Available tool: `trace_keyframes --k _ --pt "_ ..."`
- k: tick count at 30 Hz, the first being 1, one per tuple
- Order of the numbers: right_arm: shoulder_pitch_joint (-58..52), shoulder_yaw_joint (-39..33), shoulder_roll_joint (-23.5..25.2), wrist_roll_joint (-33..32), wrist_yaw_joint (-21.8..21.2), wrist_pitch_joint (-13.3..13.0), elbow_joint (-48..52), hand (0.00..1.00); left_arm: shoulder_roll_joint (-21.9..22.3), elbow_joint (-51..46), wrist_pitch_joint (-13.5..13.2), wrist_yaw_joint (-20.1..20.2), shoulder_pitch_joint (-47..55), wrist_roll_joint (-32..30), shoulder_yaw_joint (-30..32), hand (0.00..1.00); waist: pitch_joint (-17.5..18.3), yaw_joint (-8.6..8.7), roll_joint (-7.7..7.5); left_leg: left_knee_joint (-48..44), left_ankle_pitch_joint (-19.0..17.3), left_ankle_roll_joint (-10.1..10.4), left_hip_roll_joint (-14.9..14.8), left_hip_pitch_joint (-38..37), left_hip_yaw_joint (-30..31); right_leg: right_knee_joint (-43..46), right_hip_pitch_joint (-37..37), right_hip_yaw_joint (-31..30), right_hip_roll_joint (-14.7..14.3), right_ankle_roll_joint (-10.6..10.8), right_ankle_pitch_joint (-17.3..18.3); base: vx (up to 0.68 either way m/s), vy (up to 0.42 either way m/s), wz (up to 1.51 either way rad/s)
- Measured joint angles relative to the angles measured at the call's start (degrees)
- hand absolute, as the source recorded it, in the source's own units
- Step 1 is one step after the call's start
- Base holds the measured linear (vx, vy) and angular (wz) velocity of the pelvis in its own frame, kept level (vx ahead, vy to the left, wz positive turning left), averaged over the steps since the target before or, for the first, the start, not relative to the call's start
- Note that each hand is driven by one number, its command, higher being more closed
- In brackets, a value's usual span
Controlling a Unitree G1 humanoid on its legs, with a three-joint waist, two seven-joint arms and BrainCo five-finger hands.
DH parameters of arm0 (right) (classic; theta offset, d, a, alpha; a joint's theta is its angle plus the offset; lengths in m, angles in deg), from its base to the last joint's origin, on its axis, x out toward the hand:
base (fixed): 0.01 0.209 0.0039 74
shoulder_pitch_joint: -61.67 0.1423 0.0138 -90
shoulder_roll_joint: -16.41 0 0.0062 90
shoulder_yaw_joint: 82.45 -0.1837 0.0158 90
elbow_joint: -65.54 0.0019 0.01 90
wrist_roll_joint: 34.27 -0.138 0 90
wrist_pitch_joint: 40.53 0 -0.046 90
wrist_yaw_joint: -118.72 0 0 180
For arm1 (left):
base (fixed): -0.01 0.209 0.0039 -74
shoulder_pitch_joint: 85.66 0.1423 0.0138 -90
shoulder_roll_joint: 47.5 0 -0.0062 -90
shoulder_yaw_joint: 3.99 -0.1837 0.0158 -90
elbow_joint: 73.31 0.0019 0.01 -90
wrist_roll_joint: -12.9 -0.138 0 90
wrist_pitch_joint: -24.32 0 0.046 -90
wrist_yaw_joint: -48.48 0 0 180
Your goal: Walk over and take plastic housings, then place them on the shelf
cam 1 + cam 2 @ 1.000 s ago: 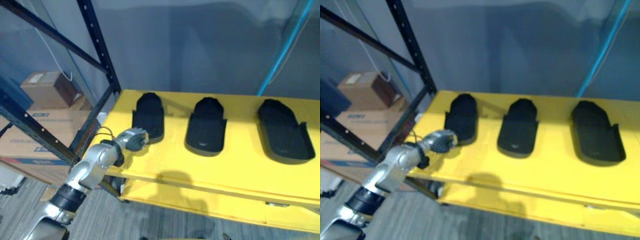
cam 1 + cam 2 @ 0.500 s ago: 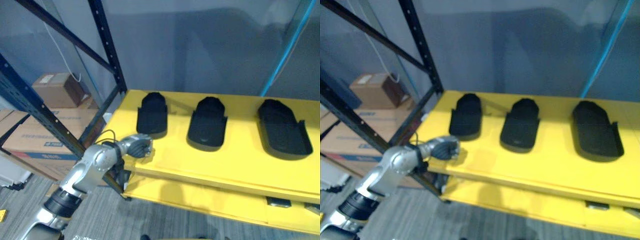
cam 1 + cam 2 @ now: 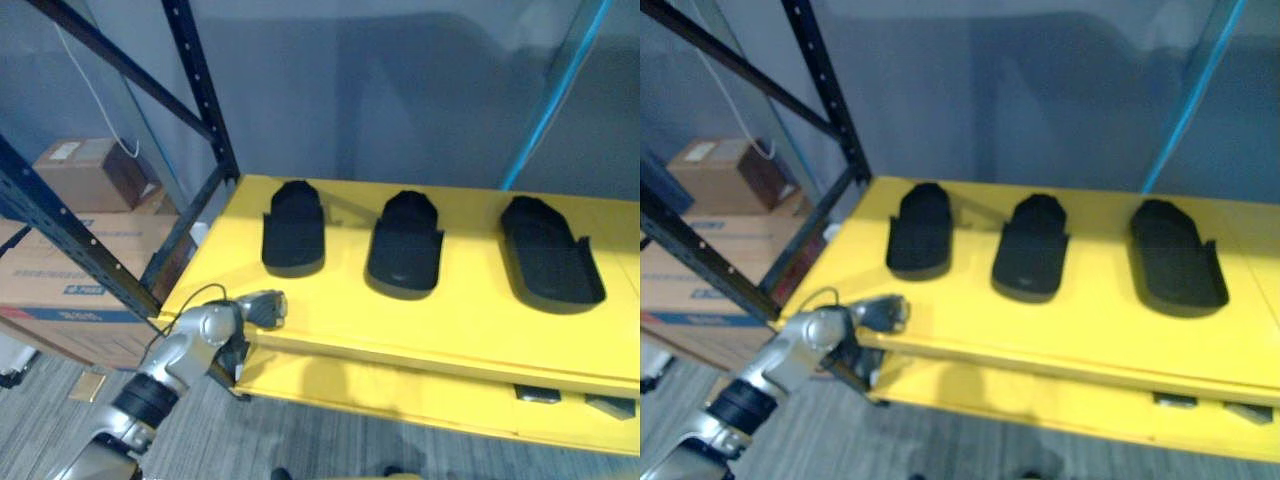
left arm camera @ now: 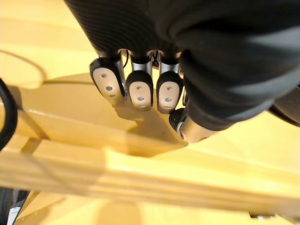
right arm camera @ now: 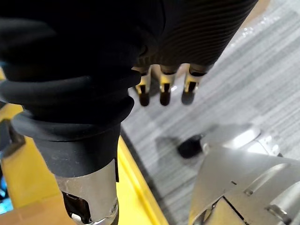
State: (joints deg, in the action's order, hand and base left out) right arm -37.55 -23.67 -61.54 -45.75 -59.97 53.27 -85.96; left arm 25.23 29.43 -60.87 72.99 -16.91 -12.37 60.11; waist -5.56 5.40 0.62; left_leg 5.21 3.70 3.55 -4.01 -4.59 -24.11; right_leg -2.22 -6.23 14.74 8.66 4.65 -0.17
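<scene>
1. We count three black plastic housings: the left housing (image 3: 293, 232), the middle housing (image 3: 405, 248) and the right housing (image 3: 550, 258).
2. We count two yellow shelf levels: the upper level (image 3: 470, 320) and the lower level (image 3: 400, 388).
3. We make out two cardboard boxes for certain: the small box (image 3: 80, 172) and the large box (image 3: 60, 270); whether more stand behind them we cannot tell.
4. We count two robot hands: the left hand (image 3: 265, 308) and the right hand (image 5: 163, 89).

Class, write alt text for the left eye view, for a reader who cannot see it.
Three black plastic housings, left, middle and right, lie in a row on a yellow shelf. The robot's left hand, fingers curled and holding nothing, is at the shelf's front left edge. Brown cardboard boxes sit behind a dark metal rack post.
</scene>
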Motion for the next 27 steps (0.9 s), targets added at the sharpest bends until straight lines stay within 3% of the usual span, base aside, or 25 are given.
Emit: trace_keyframes --k 5,16,27 --pt "0.1 1.7 0.1 0.0 0.0 0.0 0.7 0.0 0.4 4.6 0.0 -6.4 -2.4 0.4 0.0 1.0 -0.3 0.47 -0.01 0.0 -0.5 0.2 0.1 0.0 -0.2 -0.3 0.0 -0.3 0.0 -0.1 0.0 0.05 0.005 -0.03" --pt "0.6 4.2 0.1 0.1 -0.1 0.0 1.8 0.0 2.5 8.4 0.1 -15.4 -3.8 0.8 0.2 1.0 -2.2 1.83 0.45 0.0 -1.3 0.7 0.2 -1.6 -0.4 -0.5 -1.5 -0.6 -0.1 -0.5 0.8 0.04 0.002 -0.01" --pt "0.6 4.4 -0.1 0.5 -0.1 -0.1 2.0 0.0 2.8 9.5 1.2 -18.3 -4.2 0.7 0.4 1.0 -3.0 1.87 0.91 0.0 -1.6 1.0 -0.4 -2.3 -1.3 -0.5 -1.7 -1.2 -0.6 -0.5 0.9 0.01 -0.014 -0.04"
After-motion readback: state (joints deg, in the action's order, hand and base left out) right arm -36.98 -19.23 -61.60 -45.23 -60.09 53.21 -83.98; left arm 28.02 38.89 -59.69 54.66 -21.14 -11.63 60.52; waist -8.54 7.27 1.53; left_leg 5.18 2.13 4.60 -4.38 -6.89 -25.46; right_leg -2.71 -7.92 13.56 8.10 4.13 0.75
